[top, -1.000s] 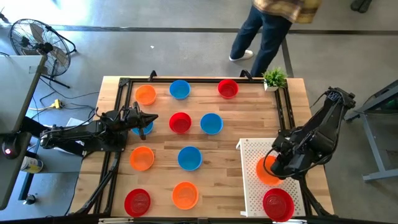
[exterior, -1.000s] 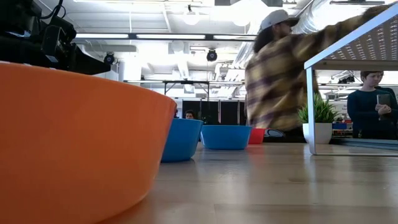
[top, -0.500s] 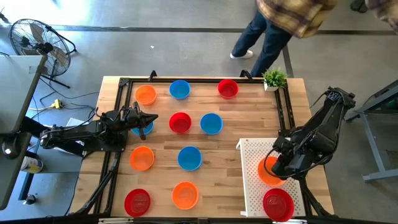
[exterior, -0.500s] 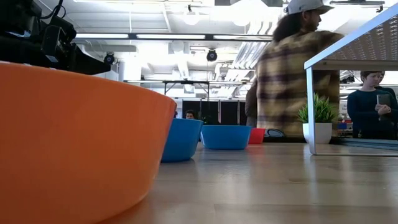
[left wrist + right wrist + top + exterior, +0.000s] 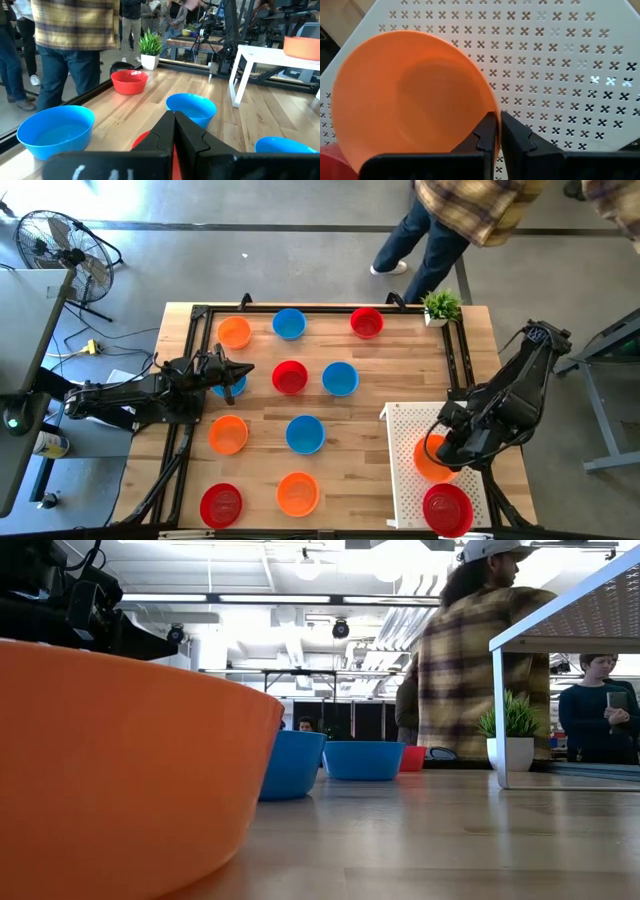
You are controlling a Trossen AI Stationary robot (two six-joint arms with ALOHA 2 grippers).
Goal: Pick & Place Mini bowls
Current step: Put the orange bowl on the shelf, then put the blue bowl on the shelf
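1. Orange is the bowl to watch. From above, the orange bowl (image 5: pixel 432 457) sits on the white tray (image 5: pixel 402 480) at the right, far of a red bowl (image 5: pixel 446 508). Your right gripper (image 5: pixel 440 450) is right over it. The left gripper (image 5: pixel 237 370) waits far off at the left, shut and empty.
2. Low view: the left gripper shows here, and a big near orange bowl (image 5: pixel 120 770).
3. Right wrist view: the bowl's rim sits between the fingers (image 5: pixel 487 132), which are almost shut on it, with only a thin gap. Lift straight up and away from the bowl.
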